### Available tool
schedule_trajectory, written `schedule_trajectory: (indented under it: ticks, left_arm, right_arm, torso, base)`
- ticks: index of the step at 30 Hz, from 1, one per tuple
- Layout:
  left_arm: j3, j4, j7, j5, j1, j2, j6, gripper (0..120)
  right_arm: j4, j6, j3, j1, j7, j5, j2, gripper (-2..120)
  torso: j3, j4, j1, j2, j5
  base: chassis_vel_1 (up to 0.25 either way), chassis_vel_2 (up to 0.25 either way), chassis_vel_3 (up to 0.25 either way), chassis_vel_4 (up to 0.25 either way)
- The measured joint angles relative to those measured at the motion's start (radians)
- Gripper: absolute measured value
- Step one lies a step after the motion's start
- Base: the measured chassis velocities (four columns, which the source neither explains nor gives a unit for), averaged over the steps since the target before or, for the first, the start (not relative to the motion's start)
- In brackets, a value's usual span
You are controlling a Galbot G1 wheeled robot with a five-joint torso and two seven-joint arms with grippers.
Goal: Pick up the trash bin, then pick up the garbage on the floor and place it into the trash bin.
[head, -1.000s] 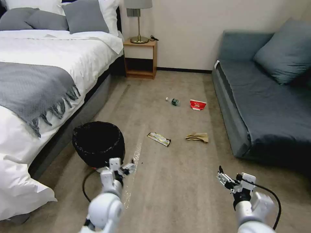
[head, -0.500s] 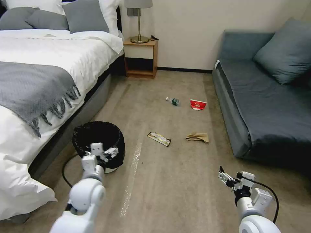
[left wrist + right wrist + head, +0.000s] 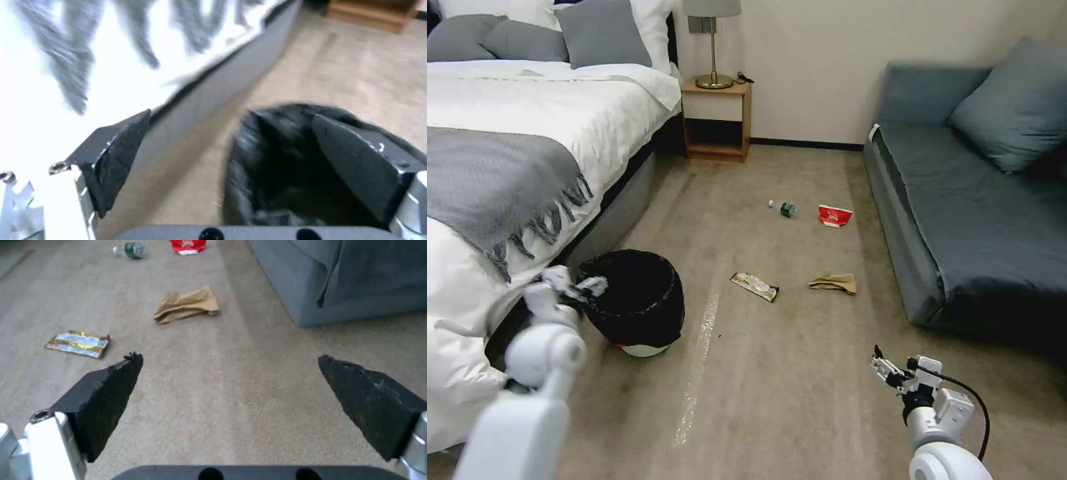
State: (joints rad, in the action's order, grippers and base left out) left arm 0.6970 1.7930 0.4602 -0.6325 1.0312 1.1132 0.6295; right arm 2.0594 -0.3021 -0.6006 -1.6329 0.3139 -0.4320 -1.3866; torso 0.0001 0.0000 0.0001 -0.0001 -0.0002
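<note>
My left gripper (image 3: 587,288) has swung leftward to the bin's (image 3: 639,300) bed-side rim, jaws spread wide, empty. One bin stands upright beside the bed (image 3: 527,133). Four litter pieces lie on the floor: wrapper (image 3: 754,287), paper (image 3: 834,283), bottle (image 3: 783,209), carton (image 3: 834,215). My right gripper (image 3: 886,365) hangs wide open, empty.

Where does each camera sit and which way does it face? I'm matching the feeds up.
Head view: high, looking down the floor; left gripper by the trash bin, right gripper low.
Left wrist view: aimed at the bin beside the bed, fingers open.
Right wrist view: faces the snack wrapper and brown paper, both also in the head view.
</note>
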Motion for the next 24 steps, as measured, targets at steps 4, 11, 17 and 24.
schedule_trajectory:
  ticks: [4,11,17,24]
  left_arm:
    - [0.005,-0.078,-0.001,-0.048,-0.065,-0.04,0.01,96]
    - [-0.046,-0.16,-0.005,-0.1,-0.148,-0.042,0.032,96]
    - [-0.088,-0.189,-0.007,-0.107,-0.184,-0.02,0.048,96]
    - [-0.141,-0.236,0.013,-0.099,-0.23,0.005,0.08,95]
  right_arm:
    - [-0.009,0.006,-0.004,0.001,-0.003,0.001,-0.001,100]
    - [-0.027,0.022,-0.012,0.0,-0.007,0.014,-0.011,100]
    - [-0.03,0.027,-0.02,0.0,-0.007,0.02,-0.018,100]
    - [-0.034,0.031,-0.04,-0.003,-0.009,0.018,-0.019,100]
  torso:
    - [0.0,0.0,0.0,0.0,0.0]
    - [0.0,-0.0001,0.0,0.0,0.0001]
    - [0.0,0.0,0.0,0.0,0.0001]
    - [0.0,-0.0001,0.0,0.0,0.0003]
  base:
    - [0.0,0.0,0.0,0.0]
    - [0.0,0.0,0.0,0.0]
    - [0.0,0.0,0.0,0.0]
    - [0.0,0.0,0.0,0.0]
